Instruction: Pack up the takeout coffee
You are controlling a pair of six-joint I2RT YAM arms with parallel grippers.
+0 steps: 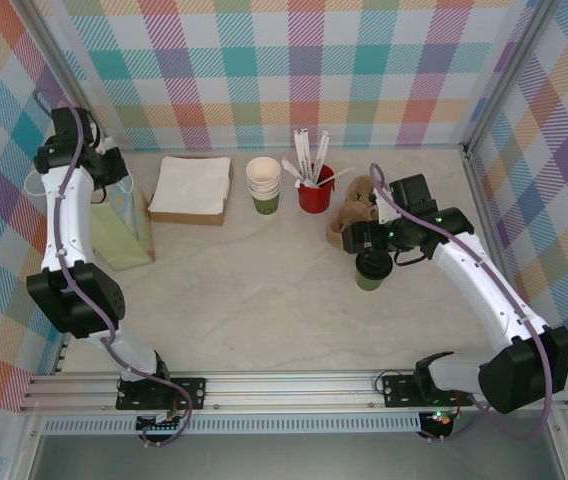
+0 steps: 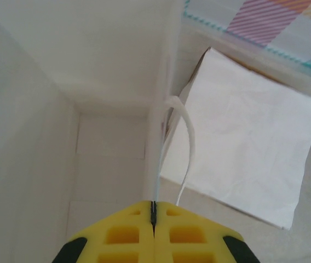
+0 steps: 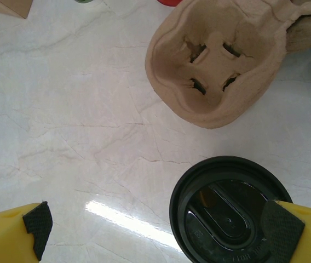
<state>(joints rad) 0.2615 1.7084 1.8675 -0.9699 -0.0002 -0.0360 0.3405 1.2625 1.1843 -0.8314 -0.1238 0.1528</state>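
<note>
My left end effector [image 2: 153,211] was clamped on the bag [image 2: 106,66] rim at far left. My right end effector [image 3: 160,227] stood apart above the coffee [image 3: 229,216], upright on the surface [image 3: 62,109] at right. Coffee not yet gripped; grasp, transfer and bagging were outstanding.

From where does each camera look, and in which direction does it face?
Top external: above and behind the arms, looking down on the table; both arms show.
Left wrist: looks down into the paper bag; left gripper pinches its edge.
Right wrist: looks down on the takeout coffee; right gripper open above it.
Shared: top external also shows the takeout coffee.
</note>
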